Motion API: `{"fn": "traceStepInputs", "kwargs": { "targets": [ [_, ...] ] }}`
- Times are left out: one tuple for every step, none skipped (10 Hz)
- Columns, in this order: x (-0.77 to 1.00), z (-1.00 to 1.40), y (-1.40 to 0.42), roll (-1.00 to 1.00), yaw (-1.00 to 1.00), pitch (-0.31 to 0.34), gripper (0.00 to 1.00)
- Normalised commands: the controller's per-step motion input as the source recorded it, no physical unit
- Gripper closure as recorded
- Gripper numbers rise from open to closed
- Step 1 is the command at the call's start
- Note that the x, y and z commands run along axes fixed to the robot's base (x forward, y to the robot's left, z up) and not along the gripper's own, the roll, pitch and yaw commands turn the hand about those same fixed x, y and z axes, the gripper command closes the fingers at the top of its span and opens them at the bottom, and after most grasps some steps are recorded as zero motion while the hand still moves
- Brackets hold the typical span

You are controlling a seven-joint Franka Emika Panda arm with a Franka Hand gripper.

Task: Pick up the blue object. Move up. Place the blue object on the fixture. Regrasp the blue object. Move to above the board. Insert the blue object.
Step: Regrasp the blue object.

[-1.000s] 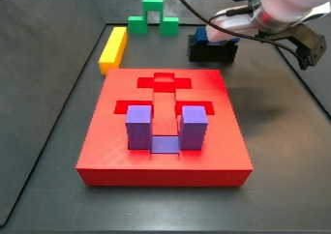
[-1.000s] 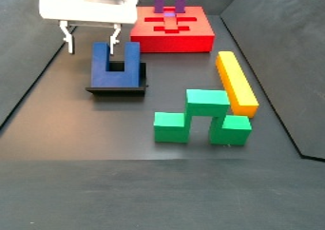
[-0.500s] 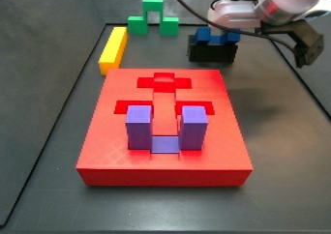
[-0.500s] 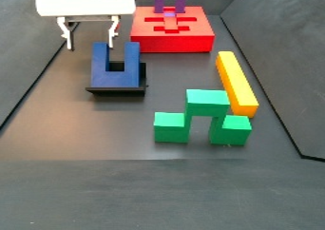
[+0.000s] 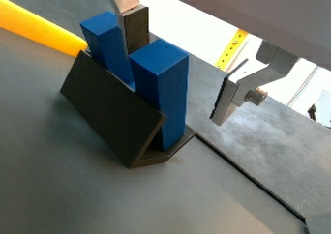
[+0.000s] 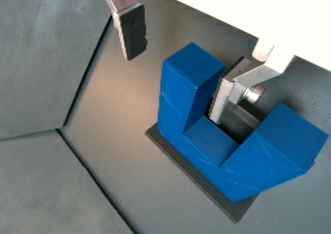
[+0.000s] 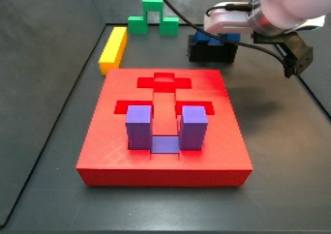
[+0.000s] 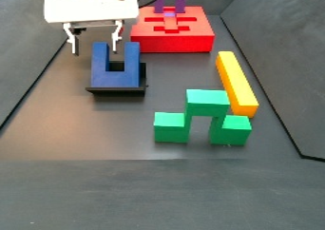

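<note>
Gripper (image 8: 93,36) is hovering over the blue object (image 8: 116,64), fingers (image 6: 131,28) spread wide, straddling one prong (not touching). Blue object is sitting upright on the fixture (image 8: 117,86), near the board (image 8: 174,32).

1. A side view looks down from the near edge of the large flat red square board (image 7: 163,127) toward the distant deep royal-blue U-shaped block (image 7: 214,37).
2. The opposing side view faces back, green blocks (image 8: 200,117) nearest.
3. Both wrist views sit close over the blue block, the two-finger gripper (image 6: 181,54) straddling one prong.
</note>
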Motion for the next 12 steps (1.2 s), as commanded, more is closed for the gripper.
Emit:
{"fn": "traceStepInputs", "kwargs": {
  "targets": [
    [0.0, 0.0, 0.0, 0.01, 0.0, 0.0, 0.0],
    [0.0, 0.0, 0.0, 0.0, 0.0, 0.0, 1.0],
    [0.0, 0.0, 0.0, 0.0, 0.0, 0.0, 1.0],
    [0.0, 0.0, 0.0, 0.0, 0.0, 0.0, 1.0],
    [0.0, 0.0, 0.0, 0.0, 0.0, 0.0, 1.0],
    [0.0, 0.0, 0.0, 0.0, 0.0, 0.0, 1.0],
    [0.0, 0.0, 0.0, 0.0, 0.0, 0.0, 1.0],
    [0.0, 0.0, 0.0, 0.0, 0.0, 0.0, 1.0],
    [0.0, 0.0, 0.0, 0.0, 0.0, 0.0, 1.0],
    [0.0, 0.0, 0.0, 0.0, 0.0, 0.0, 1.0],
    [0.0, 0.0, 0.0, 0.0, 0.0, 0.0, 1.0],
    [0.0, 0.0, 0.0, 0.0, 0.0, 0.0, 1.0]
  ]
}}
